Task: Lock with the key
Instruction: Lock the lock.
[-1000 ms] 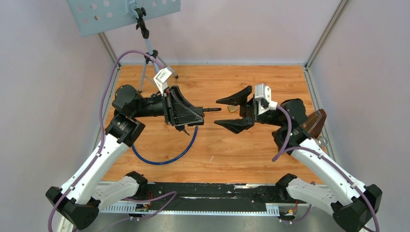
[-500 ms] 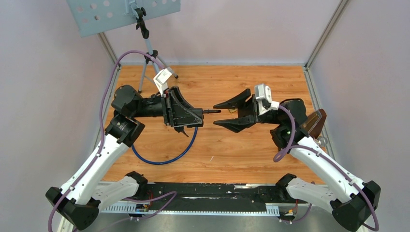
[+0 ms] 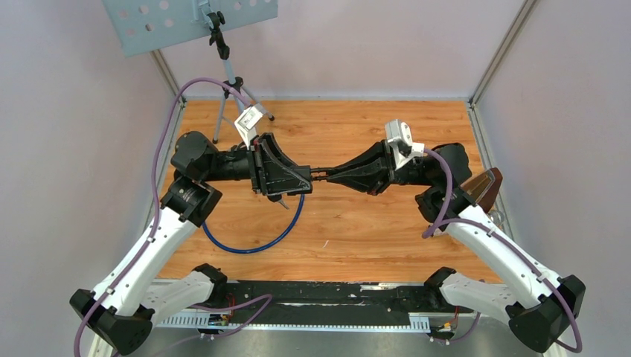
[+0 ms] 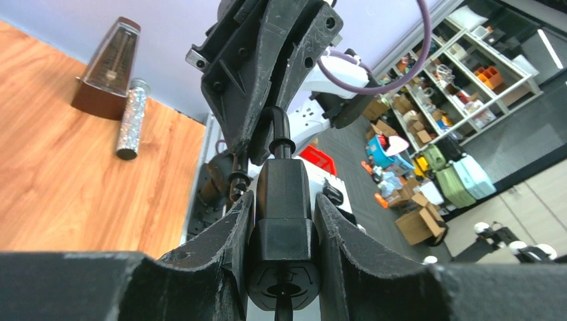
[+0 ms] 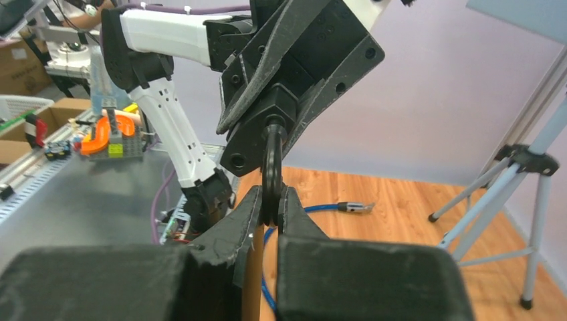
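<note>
My left gripper [image 3: 289, 177] hangs above the wooden table, pointing right, shut on the black lock body [image 3: 303, 177]. In the left wrist view the lock body [image 4: 284, 221] sits squeezed between both fingers. The black shackle [image 3: 321, 172] sticks out of the lock's right end. My right gripper [image 3: 332, 175] points left and is shut on the lock's shackle [image 5: 271, 167], pinched between the fingertips [image 5: 289, 204]. A separate blue cable [image 3: 253, 244] curves across the table, its metal end [image 5: 354, 206] lying loose.
A brown metronome [image 3: 484, 190] and a glittery tube [image 4: 130, 119] stand at the table's right edge. A tripod [image 3: 231, 82] with a perforated plate stands at the back left. Walls close in the table on three sides.
My right gripper has closed from wide open onto the lock's shackle. The left gripper has stayed put, holding the lock.
</note>
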Motion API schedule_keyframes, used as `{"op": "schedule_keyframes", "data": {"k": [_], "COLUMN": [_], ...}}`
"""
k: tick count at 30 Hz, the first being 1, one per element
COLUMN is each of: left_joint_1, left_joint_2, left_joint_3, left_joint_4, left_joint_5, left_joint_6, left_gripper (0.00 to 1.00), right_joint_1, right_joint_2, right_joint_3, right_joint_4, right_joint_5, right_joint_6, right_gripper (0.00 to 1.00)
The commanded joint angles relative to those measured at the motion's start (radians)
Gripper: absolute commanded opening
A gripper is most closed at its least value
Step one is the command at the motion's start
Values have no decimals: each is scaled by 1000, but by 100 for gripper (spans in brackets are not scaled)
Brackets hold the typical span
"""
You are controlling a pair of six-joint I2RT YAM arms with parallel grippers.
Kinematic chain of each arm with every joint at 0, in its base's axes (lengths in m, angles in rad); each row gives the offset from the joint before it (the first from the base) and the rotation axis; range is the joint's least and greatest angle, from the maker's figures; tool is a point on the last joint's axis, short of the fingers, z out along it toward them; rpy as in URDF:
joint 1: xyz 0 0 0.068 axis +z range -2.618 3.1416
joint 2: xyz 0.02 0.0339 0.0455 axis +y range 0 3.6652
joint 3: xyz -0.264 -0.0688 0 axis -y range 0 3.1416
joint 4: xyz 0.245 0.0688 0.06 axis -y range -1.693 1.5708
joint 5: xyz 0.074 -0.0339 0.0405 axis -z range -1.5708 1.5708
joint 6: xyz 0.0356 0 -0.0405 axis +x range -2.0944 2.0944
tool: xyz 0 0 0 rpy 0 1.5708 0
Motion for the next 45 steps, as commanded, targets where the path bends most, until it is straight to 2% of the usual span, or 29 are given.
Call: {"op": "schedule_keyframes", "data": {"k": [1,5,8,13,28,32,35,37,42,45], "left_joint_1": [-1,-1,-1,-1,-1,-2,-2,-2,-2,-1], "left_joint_2": [-29,-23,-18,-11,7,12,-2,-10,-4,-6], "left_joint_3": [28,51,47,25,-37,-40,-31,-30,-19,-14], "left_joint_4": [-54,-170,-172,-95,67,43,-41,-57,-94,-124], "left_joint_5": [-51,-90,-106,-128,-193,-188,-217,-225,-227,-223], "left_joint_6": [173,321,363,351,238,246,300,310,315,322], "left_gripper": [0,0,0,0,0,0,0,0,0,0], "right_joint_1": [6,6,6,21,161,167,168,166,161,140], "right_joint_2": [-1,-2,3,18,138,145,103,76,12,-26], "right_joint_3": [80,107,110,89,10,-4,-22,-33,-27,-38], "right_joint_4": [-82,-139,-137,-90,61,75,55,33,-90,-125], "right_joint_5": [65,78,82,104,241,280,343,381,469,479], "right_joint_6": [109,206,286,373,405,397,369,355,311,313], "right_gripper": [0,0,0,0,0,0,0,6,39,44]}}
